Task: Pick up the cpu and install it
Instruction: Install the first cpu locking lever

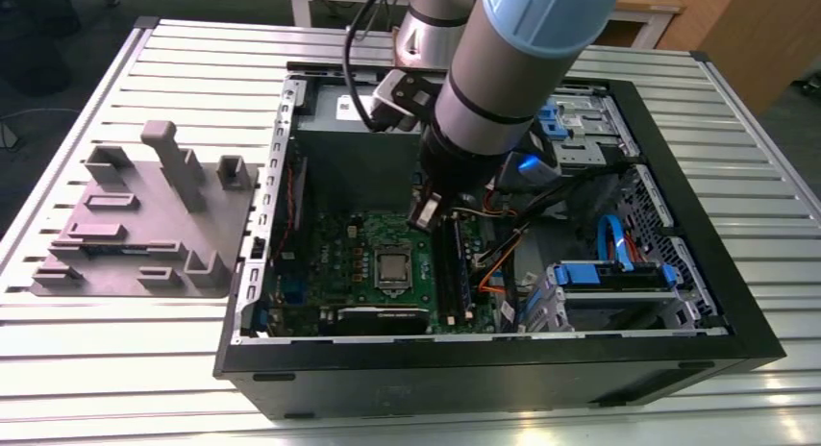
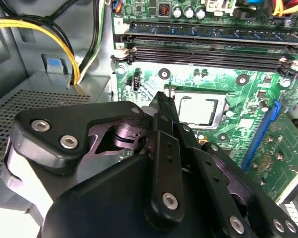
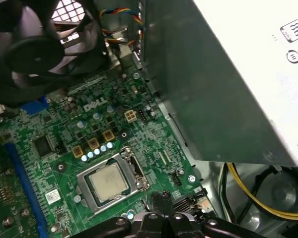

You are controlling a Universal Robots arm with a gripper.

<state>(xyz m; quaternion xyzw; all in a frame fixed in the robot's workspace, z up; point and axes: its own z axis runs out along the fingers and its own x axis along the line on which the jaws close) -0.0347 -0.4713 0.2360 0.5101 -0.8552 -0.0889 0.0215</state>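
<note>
Ribbed aluminium worktop (image 1: 154, 350) carries an open black computer case (image 1: 718, 302) lying on its side, with a grey moulded fixture plate (image 1: 129, 235) on the exterior view's left of it. Inside the case lies the green motherboard (image 1: 327, 263), and a large grey box (image 1: 353, 162) with a white label sits at the case's far end.

The cpu (image 1: 392, 266) — a small silvery square — already lies seated in its metal socket frame (image 3: 92, 196) near the middle of the board; both wrist views show it there (image 2: 197, 110) (image 3: 108, 180), flat and level with the frame around it.

The arm (image 1: 513, 71) reaches down into the case, and its pincer (image 1: 428, 213) hangs above the board, near the socket but apart from the chip. In the second wrist view the black fingers (image 2: 165, 116) sit pressed together at their tip, clenched on nothing. Yellow and black cables (image 2: 64, 47) run beside the grey box, and dark memory slots (image 2: 208, 47) lie just beyond the socket.
</note>
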